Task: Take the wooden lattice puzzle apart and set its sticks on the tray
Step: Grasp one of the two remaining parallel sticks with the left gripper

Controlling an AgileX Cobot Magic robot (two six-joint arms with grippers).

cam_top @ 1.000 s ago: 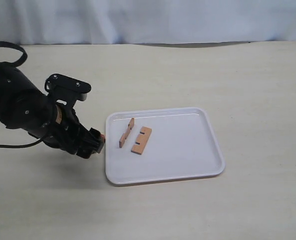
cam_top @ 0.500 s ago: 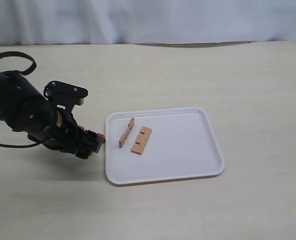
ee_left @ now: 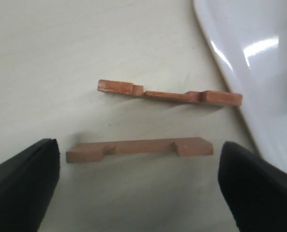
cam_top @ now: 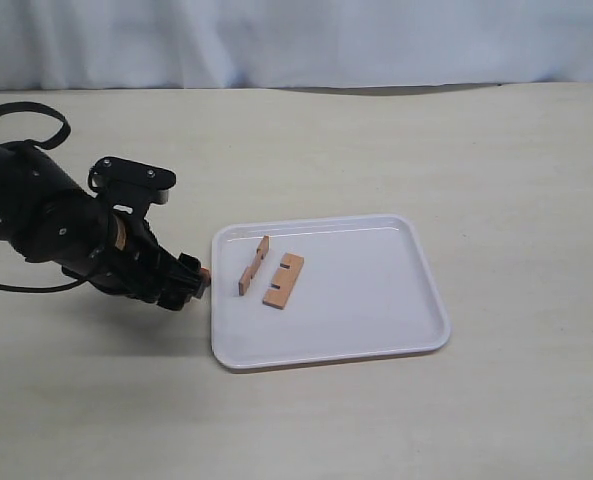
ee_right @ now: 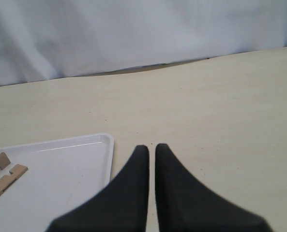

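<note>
No interlocked grid shows; I see only separate sticks. Two reddish-brown notched sticks (cam_top: 254, 265) (cam_top: 284, 279) lie in the left part of the white tray (cam_top: 366, 300). In the left wrist view two more sticks lie parallel on the table beside the tray's rim (ee_left: 245, 63): a farther stick (ee_left: 170, 94) and a nearer stick (ee_left: 139, 146). My left gripper (ee_left: 138, 159) is open, low over the table, its fingers standing off either end of the nearer stick without touching it. In the exterior view the left gripper (cam_top: 189, 285) sits just left of the tray. My right gripper (ee_right: 152, 147) is shut on nothing, beyond the tray's corner.
The beige table (cam_top: 476, 170) spreads around the tray, with a white curtain (cam_top: 296, 40) behind its far edge. A black cable (cam_top: 21, 110) loops at the left arm's back. The right arm is outside the exterior view.
The left arm has sunk slightly and shifted a little beside the tray's left rim. The two sticks in the tray have not moved.
</note>
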